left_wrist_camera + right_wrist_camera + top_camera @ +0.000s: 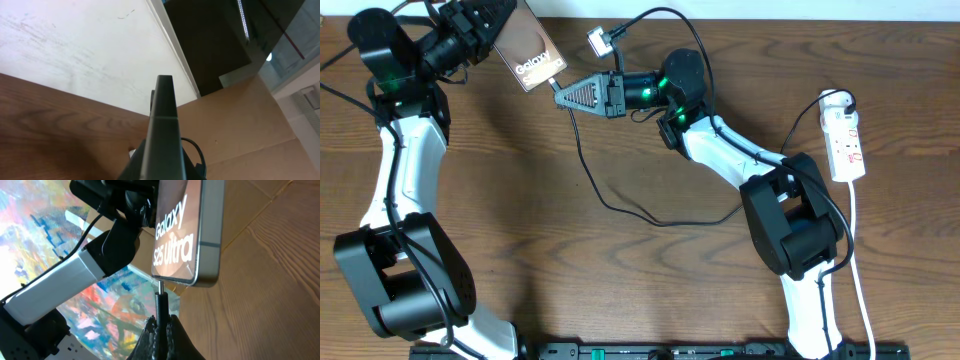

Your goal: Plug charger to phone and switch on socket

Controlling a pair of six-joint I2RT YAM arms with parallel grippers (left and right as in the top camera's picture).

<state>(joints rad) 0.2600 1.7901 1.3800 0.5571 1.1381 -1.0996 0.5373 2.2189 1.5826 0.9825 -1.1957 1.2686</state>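
My left gripper (490,35) is shut on the phone (528,55), a brownish slab with white "Galaxy" text, held tilted above the table's back left. In the left wrist view the phone (162,135) shows edge-on. My right gripper (563,96) is shut on the charger plug (160,305); its metal tip touches the phone's bottom edge (195,255). The thin black charger cable (620,208) loops across the table. The white socket strip (845,140) with red marks lies at the far right, apart from both grippers.
The small white block (599,42) at the back centre is my right wrist camera. The socket's white cord (860,270) runs down the right side toward the front edge. The wooden table (620,290) carries nothing else in front.
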